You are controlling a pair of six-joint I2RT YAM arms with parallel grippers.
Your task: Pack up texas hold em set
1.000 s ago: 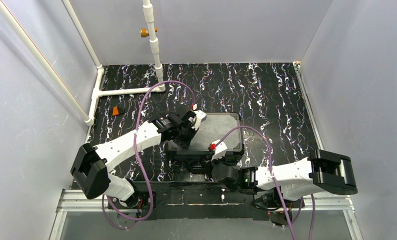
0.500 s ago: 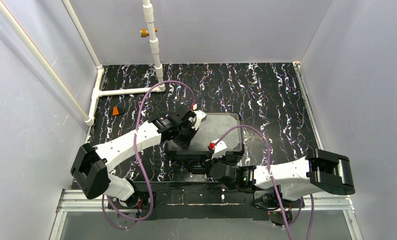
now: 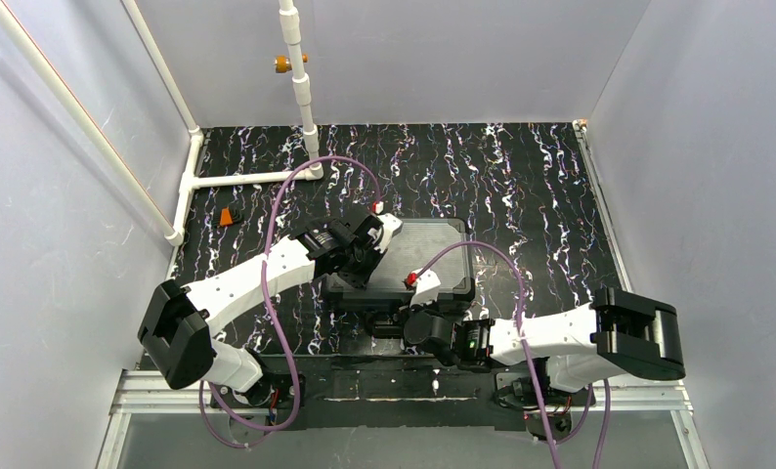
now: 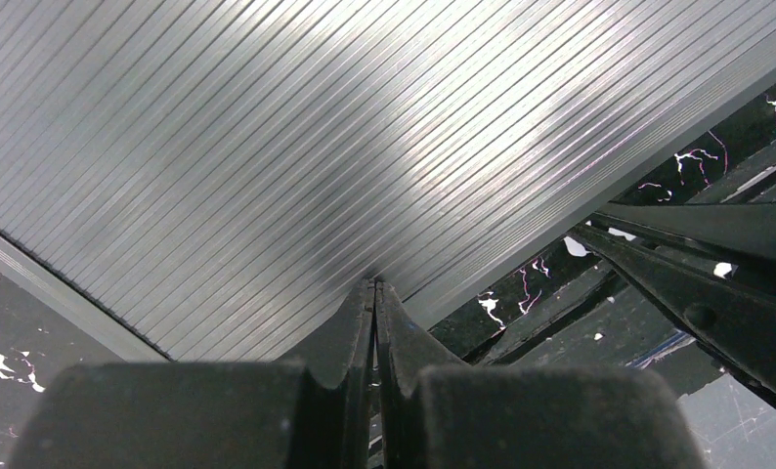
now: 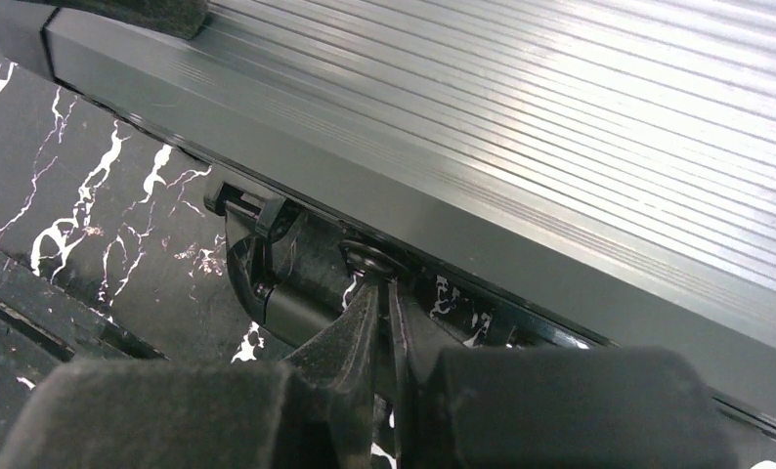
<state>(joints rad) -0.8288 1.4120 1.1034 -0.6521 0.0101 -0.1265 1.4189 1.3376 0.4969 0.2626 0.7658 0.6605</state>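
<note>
left claw: left gripper (image 4: 374,285) fully closed, nothing between the fingers, tips pressed down on the ribbed lid by its near-left edge
right claw: right gripper (image 5: 384,283) nearly closed, only a thin slit between the fingers; tips at a small dark part just under the lid's near rim; can't tell if it pinches that part
case: black case (image 3: 428,249) with lid down, flat on the table, about mid-table, just beyond the arm bases
lid surface: grey, fine parallel ribs, glare across it in both wrist views
handle: black carrying handle on the near edge of the case, just left of the right claw's tips
left arm: reaches in from the near left, wrist over the left part of the case
right arm: comes from the near right, low, wrist at the case's near edge
loose piece: small red-orange piece (image 3: 227,217) on the table far left, well apart from the case, near the white pipe
table: black marbled top (image 3: 540,195) with white streaks
pipe: white pipe frame (image 3: 252,179) along the far-left corner
chips, decks: not visible, lid covers the inside
</note>
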